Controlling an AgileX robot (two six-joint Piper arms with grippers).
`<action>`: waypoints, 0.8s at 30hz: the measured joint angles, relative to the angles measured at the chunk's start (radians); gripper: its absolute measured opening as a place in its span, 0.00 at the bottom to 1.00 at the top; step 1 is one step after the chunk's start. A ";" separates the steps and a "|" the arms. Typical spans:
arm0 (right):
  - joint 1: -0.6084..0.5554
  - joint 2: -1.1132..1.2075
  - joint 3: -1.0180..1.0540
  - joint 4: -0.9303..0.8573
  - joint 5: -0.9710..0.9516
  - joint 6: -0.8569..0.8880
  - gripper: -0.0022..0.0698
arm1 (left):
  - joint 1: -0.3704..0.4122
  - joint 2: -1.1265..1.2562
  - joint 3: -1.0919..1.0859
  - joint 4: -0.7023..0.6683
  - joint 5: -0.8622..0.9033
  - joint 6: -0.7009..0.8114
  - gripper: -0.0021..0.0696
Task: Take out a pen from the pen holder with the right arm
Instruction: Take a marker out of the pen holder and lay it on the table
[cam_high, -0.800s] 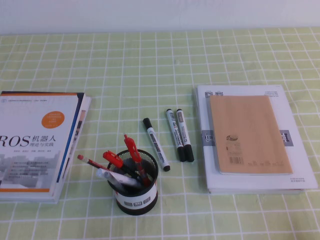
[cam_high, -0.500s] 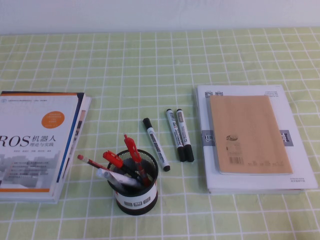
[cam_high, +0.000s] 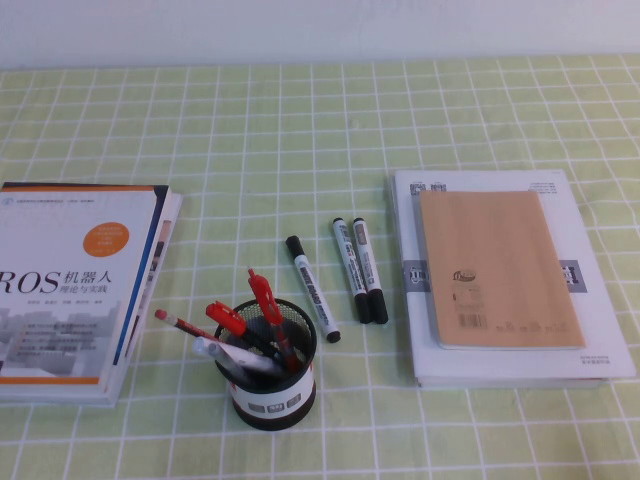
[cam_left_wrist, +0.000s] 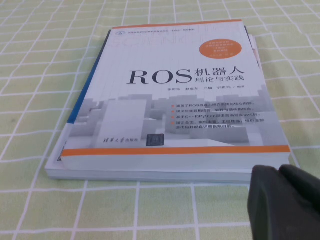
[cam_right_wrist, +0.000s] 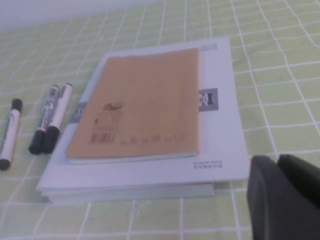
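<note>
High view. Near the front of the green checked cloth (cam_high: 300, 130), left of centre: black mesh pen holder (cam_high: 272, 385), upright. Holds several red pens (cam_high: 266, 298) and a pale one, all leaning toward the robot's left, none taken out. Just beyond it and to its right, three black-capped markers (cam_high: 346, 262) flat on the cloth, two touching side by side, the third a little apart. At far left, ROS book (cam_high: 70, 285); at right, tan notebook (cam_high: 495, 268) flat on a white book (cam_high: 600, 345).

Left wrist view. Left gripper (cam_left_wrist: 281, 172) low over the cloth, just off the near edge of the ROS book. Dark fingers pressed together, clenched on nothing.

Right wrist view. Right gripper (cam_right_wrist: 276, 162) low beside a corner of the white book, facing the notebook and the markers. Clenched tight, empty.
</note>
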 joint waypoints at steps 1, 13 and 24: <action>0.000 0.000 0.000 0.021 -0.010 0.000 0.01 | 0.000 0.000 0.000 0.000 0.000 0.000 0.02; 0.000 0.000 0.000 0.368 -0.124 0.000 0.01 | 0.000 0.000 0.000 0.000 0.000 0.000 0.02; 0.000 0.000 0.000 0.497 -0.182 -0.002 0.01 | 0.000 0.000 0.000 0.000 0.000 0.000 0.02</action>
